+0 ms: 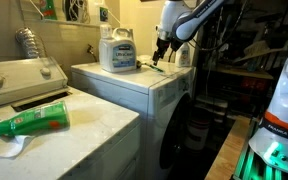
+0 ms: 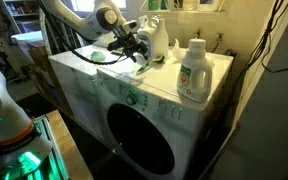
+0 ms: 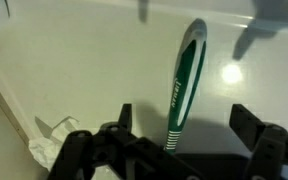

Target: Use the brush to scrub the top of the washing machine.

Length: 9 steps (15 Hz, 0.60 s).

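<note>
Inspection at this moment found the gripper [image 3: 182, 118] low over the top of the washing machine [image 3: 74, 60], toward the back of that surface in both exterior views. In the wrist view its two fingers [image 3: 126, 115] stood wide apart, one on each side of the brush [image 3: 184, 85], with clear gaps to the handle. The claw was therefore open and clamped on nothing.

The brush lay flat on the white top, its green and white handle running away from the wrist camera. In an exterior view it showed as a small green and white object [image 1: 152, 67] just beside the detergent jug [image 1: 117, 50], directly under the gripper [image 1: 162, 47]. A crumpled white scrap [image 3: 46, 140] lay near the fingers; its nature could not be determined.

Progress assessment: the approach was not yet complete, but the claw was lined up over the handle. The brush had not been grasped or lifted, and no scrubbing of the machine top was in evidence. Outstanding, in my judgement: finishing the descent, closing on the handle, raising the brush, and working the bristles across the top.
</note>
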Motion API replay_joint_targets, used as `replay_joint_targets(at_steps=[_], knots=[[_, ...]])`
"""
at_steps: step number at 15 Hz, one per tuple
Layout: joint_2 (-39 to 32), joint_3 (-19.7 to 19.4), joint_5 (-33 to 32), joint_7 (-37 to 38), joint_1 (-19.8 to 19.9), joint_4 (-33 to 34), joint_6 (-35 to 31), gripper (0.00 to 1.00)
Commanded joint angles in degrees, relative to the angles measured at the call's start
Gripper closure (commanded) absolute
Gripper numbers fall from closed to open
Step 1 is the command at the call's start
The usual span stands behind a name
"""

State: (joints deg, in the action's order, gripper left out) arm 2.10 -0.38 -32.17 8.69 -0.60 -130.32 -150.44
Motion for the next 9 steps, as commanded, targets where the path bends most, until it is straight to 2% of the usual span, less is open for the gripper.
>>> replay_joint_targets(at_steps=[1, 4, 5, 6, 7, 9], knots=[[-3.3, 1.0, -4.1, 3.7, 0.2, 1.5, 0.2, 0.0], [-5.2, 0.4, -9.2, 9.5, 0.0, 3.0, 0.6, 0.01], [-5.8, 0.2, -9.9, 10.6, -0.2, 3.3, 0.8, 0.09], [-6.3, 0.0, -11.2, 12.1, -0.4, 3.8, 1.0, 0.11], [-6.9, -0.1, -11.5, 12.7, -0.5, 4.2, 0.9, 0.22], [-7.8, -0.2, -11.9, 13.5, -0.7, 4.6, 1.0, 0.31]])
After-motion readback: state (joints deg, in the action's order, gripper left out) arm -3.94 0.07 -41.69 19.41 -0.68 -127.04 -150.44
